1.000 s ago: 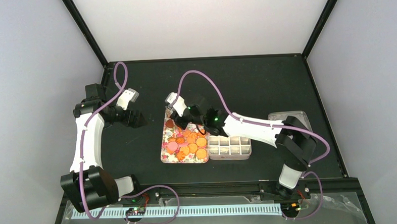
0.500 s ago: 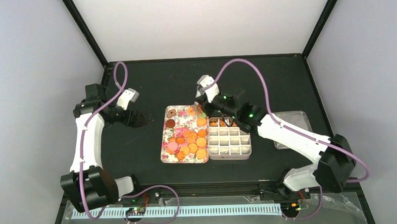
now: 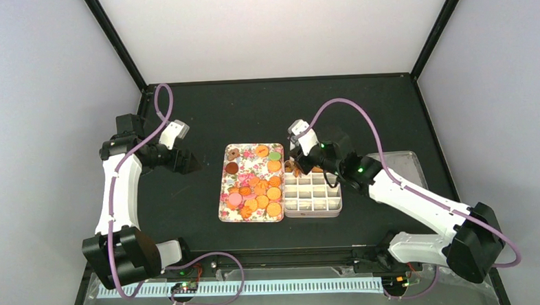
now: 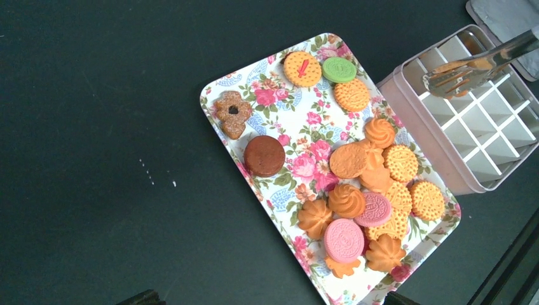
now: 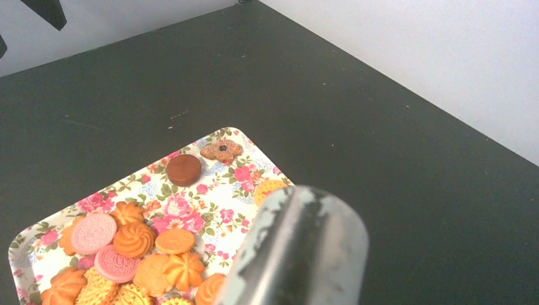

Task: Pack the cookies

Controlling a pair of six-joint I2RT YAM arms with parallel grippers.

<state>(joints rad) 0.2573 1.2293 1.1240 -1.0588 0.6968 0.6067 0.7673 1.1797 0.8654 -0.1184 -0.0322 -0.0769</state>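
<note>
We see even, diffuse light from above in all three views: the white walls [image 3: 275, 28] read bright, the black table [image 3: 361, 107] dark and matte. In the left wrist view the cookies [image 4: 346, 200] are sharp, with small soft shadows. Lower centre of the right wrist view, the metal tongs [image 5: 299, 254] are badly out of focus.

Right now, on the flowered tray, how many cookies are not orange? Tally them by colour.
pink cookies: 2
green cookies: 1
brown cookies: 2 (one round, one flower-shaped)
Total: 5
</note>
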